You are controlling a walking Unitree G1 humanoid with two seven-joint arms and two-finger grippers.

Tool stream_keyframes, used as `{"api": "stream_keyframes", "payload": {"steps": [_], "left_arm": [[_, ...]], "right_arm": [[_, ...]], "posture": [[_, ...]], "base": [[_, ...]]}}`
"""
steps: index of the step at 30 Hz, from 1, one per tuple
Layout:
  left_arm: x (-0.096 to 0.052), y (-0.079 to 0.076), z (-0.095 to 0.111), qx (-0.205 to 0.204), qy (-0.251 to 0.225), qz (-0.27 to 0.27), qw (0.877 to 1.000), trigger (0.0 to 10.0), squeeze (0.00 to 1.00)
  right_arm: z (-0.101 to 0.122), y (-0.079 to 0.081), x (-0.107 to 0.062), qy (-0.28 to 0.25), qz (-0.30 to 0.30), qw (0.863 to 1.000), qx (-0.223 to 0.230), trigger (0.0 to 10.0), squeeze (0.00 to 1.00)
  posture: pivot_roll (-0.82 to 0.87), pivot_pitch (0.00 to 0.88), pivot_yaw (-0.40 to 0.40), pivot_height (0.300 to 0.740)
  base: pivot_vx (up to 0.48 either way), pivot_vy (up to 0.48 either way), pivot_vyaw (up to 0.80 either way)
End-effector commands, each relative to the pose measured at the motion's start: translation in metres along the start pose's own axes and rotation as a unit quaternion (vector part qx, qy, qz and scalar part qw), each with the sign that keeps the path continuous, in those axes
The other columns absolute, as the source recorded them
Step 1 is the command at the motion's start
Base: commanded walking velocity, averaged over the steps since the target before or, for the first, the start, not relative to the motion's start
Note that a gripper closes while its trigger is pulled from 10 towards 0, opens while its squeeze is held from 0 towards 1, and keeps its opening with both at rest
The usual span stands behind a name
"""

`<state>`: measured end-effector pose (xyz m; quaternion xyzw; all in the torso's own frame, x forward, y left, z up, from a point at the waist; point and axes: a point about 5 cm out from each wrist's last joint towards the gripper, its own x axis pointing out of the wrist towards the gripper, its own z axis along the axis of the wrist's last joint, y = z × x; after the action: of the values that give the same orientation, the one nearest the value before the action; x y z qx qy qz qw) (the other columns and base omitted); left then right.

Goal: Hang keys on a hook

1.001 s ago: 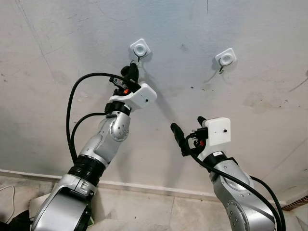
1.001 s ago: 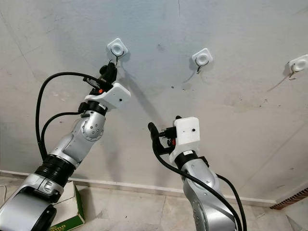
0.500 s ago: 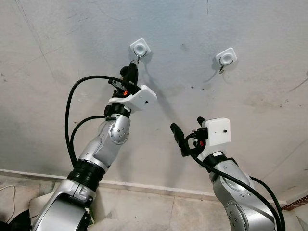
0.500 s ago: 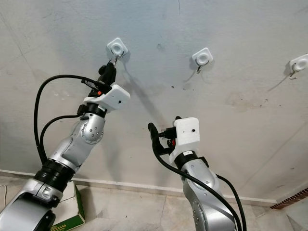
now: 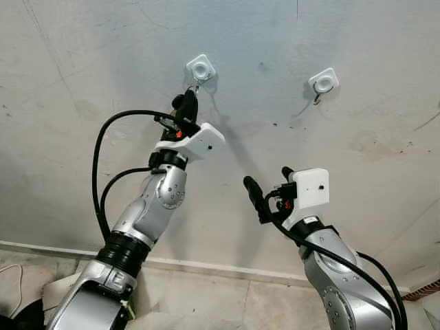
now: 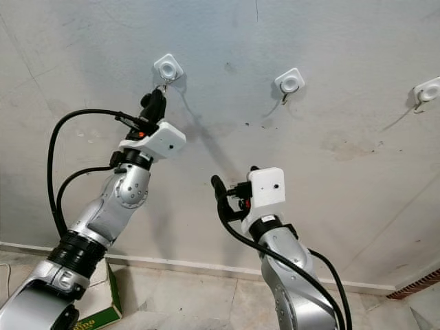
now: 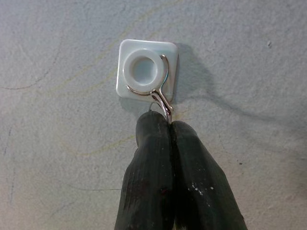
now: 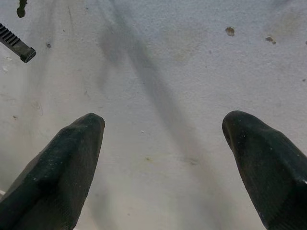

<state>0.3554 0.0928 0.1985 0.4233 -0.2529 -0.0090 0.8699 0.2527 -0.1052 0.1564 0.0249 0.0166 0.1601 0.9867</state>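
Hook [image 7: 162,98] of bent wire hung from a white square wall mount [image 7: 146,72], the leftmost of three such mounts counted on the grey wall [image 6: 344,110]; the second [image 6: 289,82] and third [image 6: 427,90] each carried a hook. Left tool [image 7: 170,125] was raised directly beneath the first hook, fingers pressed together around a thin metal piece, keys not discernible. Right tool [image 8: 163,129] was held lower, near the wall, fingers spread apart and holding nothing.
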Motion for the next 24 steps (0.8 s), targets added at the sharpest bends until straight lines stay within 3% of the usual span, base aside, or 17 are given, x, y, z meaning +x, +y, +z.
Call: {"api": "stream_keyframes", "payload": {"steps": [1,5,15,24], "left_arm": [[0.016,0.015,0.019,0.002,-0.043,0.029,0.999,10.0,0.00],[0.017,0.017,0.021,0.000,-0.044,0.033,0.998,10.0,0.00],[0.009,0.001,0.008,-0.013,-0.009,-0.009,1.000,10.0,0.00],[0.008,0.005,0.006,-0.006,-0.013,0.007,1.000,10.0,0.00]], "right_arm": [[0.004,0.002,-0.001,-0.010,0.000,1.000,-0.004,10.0,0.00],[0.004,0.002,-0.002,-0.009,0.000,1.000,-0.003,10.0,0.00],[0.003,0.002,-0.001,-0.007,0.003,1.000,-0.003,10.0,0.00],[0.002,0.002,0.000,-0.008,0.005,1.000,-0.004,10.0,0.00]], "posture": [[-0.02,0.023,0.009,0.740],[-0.02,0.023,0.009,0.740],[-0.01,0.018,0.006,0.740],[-0.01,0.006,-0.001,0.740]], "base": [[0.000,0.000,0.00],[0.000,0.000,0.00],[0.000,0.000,0.00],[0.000,0.000,0.00]]}}
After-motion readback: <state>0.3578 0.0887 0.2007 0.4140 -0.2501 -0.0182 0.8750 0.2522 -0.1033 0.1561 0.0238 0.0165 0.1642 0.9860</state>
